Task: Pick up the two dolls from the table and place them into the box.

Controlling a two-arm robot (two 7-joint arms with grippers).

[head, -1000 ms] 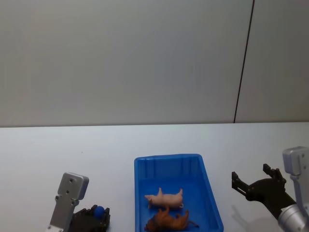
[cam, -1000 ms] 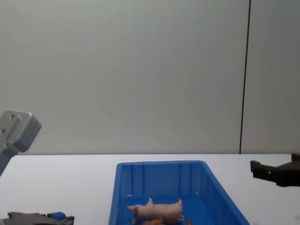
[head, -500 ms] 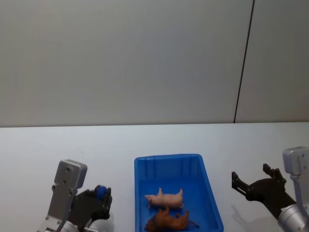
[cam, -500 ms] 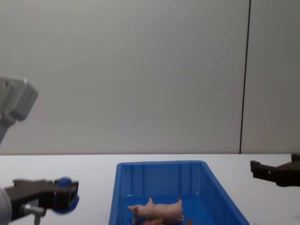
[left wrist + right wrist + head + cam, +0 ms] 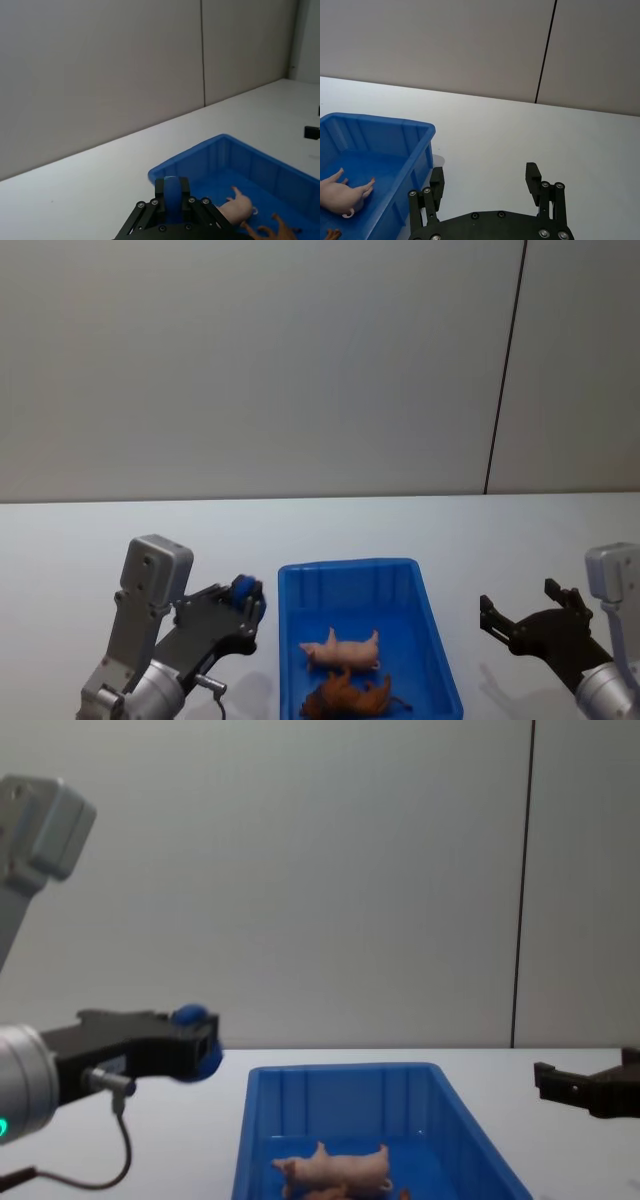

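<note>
Raised since a second ago: the left gripper [image 5: 243, 602] has come up off the table [image 5: 300, 530] and toward the box [image 5: 434, 640], carrying a small blue ball [image 5: 244, 589]. Its fingers are clamped on the ball, which in the chest view hangs above the tabletop just left of the box's left rim. Left wrist view shows the ball [image 5: 171, 191] pinched between the black fingers [image 5: 159, 189], with the box's far left corner directly ahead.

Both dolls lie inside the box: the pig [image 5: 342, 649] on its side mid-floor, the lion [image 5: 350, 696] just behind it toward the robot, touching or nearly so. The far strip of the box floor is bare blue.

Right gripper [image 5: 514, 616] has not moved; it hovers to the right of the box, well apart from the rim, fingers spread wide [image 5: 435, 182], white table open beneath and ahead of it.
</note>
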